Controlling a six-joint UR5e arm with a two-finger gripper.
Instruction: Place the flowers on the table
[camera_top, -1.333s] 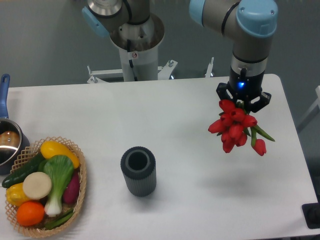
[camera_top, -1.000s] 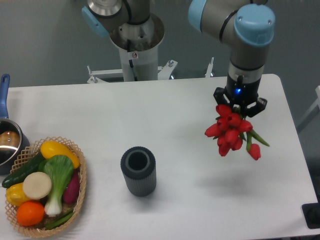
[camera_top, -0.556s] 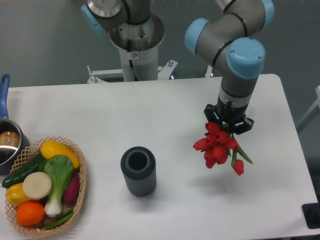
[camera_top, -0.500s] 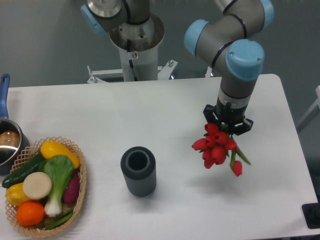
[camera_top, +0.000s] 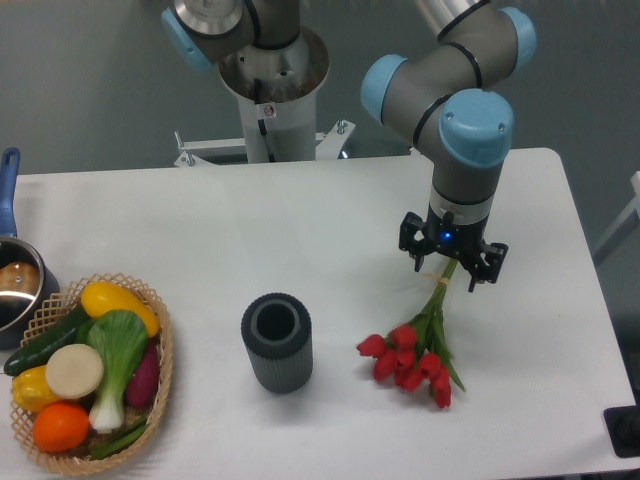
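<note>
the flowers (camera_top: 412, 352) lay flat on the white desk (camera_top: 330, 230), buds toward 7 o'clock, stem tips under the gripper (camera_top: 452, 268), whose jaws stood apart; a dark cylinder (camera_top: 276, 342) stood at their 9 o'clock.

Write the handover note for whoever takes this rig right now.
Claw: over the stem end of the flowers; it has let go of them.
Flowers: red buds low on the table, stems lying flat under the claw, right of the dark cylinder vase.
Done: flowers carried down to the tabletop.
Left: lift the claw clear.
Basket of vegetables at front left, untouched.
</note>
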